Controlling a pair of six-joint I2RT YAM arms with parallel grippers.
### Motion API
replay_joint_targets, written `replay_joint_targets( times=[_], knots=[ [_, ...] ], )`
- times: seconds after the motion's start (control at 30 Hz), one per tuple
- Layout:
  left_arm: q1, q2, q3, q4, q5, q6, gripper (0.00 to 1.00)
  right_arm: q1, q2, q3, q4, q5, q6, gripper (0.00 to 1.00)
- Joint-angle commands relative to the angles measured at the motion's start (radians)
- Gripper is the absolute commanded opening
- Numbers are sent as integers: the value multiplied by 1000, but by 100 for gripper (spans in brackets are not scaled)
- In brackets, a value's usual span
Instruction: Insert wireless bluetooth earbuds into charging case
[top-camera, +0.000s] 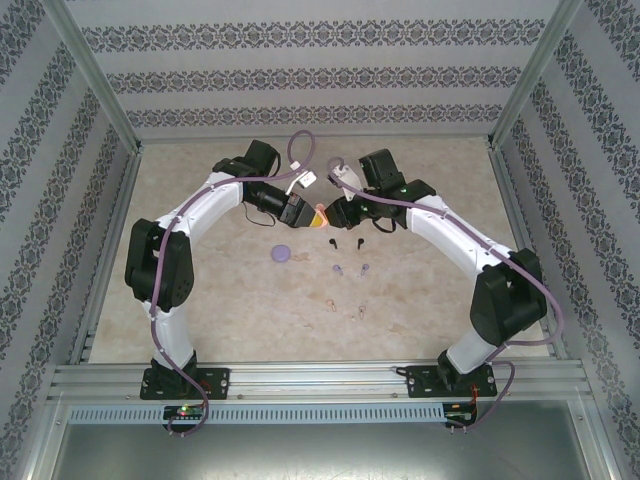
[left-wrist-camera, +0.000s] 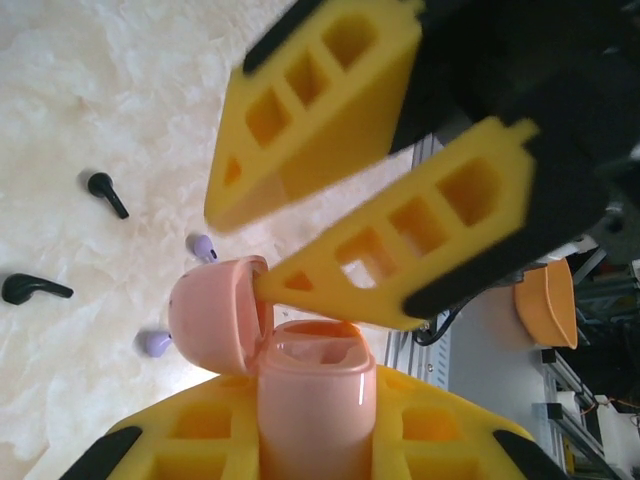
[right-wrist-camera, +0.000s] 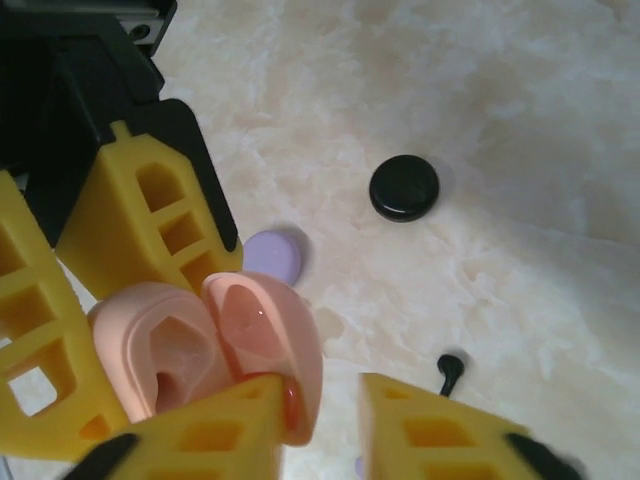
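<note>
While held for loading, pink case (left-wrist-camera: 312, 385): low centre of the left wrist view, glossy rounded plastic, moulded cavity turned outward for access.
Left gripper (left-wrist-camera: 315, 440): clamped on the case body, latticed yellow fingers bracing it.
Lid (left-wrist-camera: 210, 315): swung open leftward, smooth dome.
Right gripper (right-wrist-camera: 325, 395): spread, grasping nothing, one tip apparently pressing the lid back.
Black earbuds (left-wrist-camera: 105, 195): left edge, loose on the mottled marble-look table (left-wrist-camera: 100, 80), tiny, stemmed.
Lilac earbuds (left-wrist-camera: 200, 245): just left of the lid, on the table.

I'm seeing the pale-pink round plastic charging case (left-wrist-camera: 310, 400) standing open at lower centre, lid hinging left; black stemmed plastic earbuds (left-wrist-camera: 105, 193) and lilac stemmed earbuds (left-wrist-camera: 202, 245) are lying at left.
</note>
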Motion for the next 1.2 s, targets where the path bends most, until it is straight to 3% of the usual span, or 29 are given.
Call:
replay_joint_targets(
  times=[0.0, 0.13, 0.3, 0.47, 0.63, 0.83, 1.17],
  knots=[
    [-2, -43, -43, 85, -18, -37, 0, -27, -108, -14, 14, 27, 40, 37],
    [15, -117, -118, 200, -81, -99, 0, -64, -229, -94, -18, 61, 96, 54],
    [18, -255, -272, 432, -202, -205, 0, -62, -326, -179, -104, 138, 202, 59],
    [18, -356, -398, 613, -321, -298, 0, -18, -342, -279, -126, 140, 329, 59],
    [4, -439, -544, 789, -470, -320, 0, 126, -295, -355, -112, 227, 421, 60],
    [-16, -579, -779, 1061, -659, -329, 0, 260, -187, -359, -101, 320, 510, 58],
    [-16, -678, -1028, 1390, -867, -389, 0, 367, -52, -329, -117, 388, 581, 55]
  ],
)
